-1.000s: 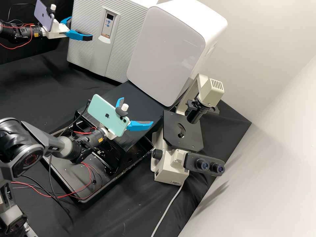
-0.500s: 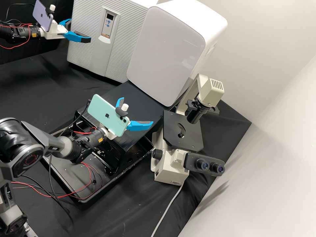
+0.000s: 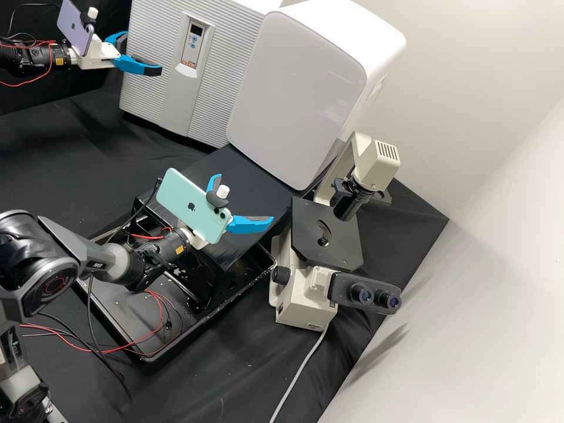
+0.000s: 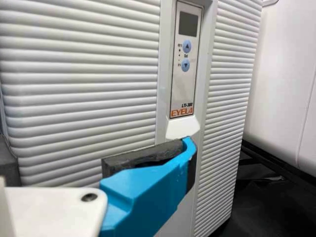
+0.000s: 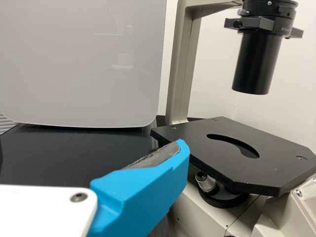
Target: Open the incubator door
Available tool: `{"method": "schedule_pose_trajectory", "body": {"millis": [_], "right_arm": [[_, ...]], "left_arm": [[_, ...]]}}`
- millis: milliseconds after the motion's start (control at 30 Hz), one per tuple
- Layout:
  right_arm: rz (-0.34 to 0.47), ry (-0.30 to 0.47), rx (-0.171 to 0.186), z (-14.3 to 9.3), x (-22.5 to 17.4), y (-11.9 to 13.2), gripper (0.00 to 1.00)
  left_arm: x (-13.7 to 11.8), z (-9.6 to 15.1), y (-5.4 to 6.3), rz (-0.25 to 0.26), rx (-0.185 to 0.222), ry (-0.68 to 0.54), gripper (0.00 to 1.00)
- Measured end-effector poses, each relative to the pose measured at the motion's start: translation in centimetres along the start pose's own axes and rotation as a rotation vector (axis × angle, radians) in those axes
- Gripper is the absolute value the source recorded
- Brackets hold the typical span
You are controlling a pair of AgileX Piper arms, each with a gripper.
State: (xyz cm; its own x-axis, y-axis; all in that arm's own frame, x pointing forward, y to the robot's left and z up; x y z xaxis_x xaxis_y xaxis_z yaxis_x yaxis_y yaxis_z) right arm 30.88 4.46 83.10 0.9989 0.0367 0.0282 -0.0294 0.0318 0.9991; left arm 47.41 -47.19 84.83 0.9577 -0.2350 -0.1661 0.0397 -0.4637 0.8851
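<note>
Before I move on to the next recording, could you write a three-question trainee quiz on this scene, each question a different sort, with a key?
1. Fill in the blank: the right gripper is ____ (open or shut).
2. Multiple choice: what is the left gripper in front of?
A) the microscope's eyepieces
B) the ribbed incubator
C) the black tray
3. True or false: the incubator's door is swung wide open.

Key: 1. open; 2. B; 3. false.
</note>
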Motion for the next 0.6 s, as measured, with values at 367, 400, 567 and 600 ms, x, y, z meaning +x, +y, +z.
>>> {"method": "schedule_pose_trajectory", "body": {"millis": [367, 400, 567, 600], "right_arm": [[0.0, 0.0, 0.0, 0.0, 0.0, 0.0, 1.0], [0.0, 0.0, 0.0, 0.0, 0.0, 0.0, 1.0], [0.0, 0.0, 0.0, 0.0, 0.0, 0.0, 1.0], [0.0, 0.0, 0.0, 0.0, 0.0, 0.0, 1.0]], "left_arm": [[-0.04, -0.12, 0.17, 0.009, -0.021, 0.018, 0.0], [-0.06, -0.14, 0.22, 0.009, -0.023, 0.023, 0.0], [-0.08, -0.25, 0.27, 0.018, -0.042, 0.035, 0.0], [-0.12, -0.29, 0.19, 0.018, -0.047, 0.038, 0.0]]}}
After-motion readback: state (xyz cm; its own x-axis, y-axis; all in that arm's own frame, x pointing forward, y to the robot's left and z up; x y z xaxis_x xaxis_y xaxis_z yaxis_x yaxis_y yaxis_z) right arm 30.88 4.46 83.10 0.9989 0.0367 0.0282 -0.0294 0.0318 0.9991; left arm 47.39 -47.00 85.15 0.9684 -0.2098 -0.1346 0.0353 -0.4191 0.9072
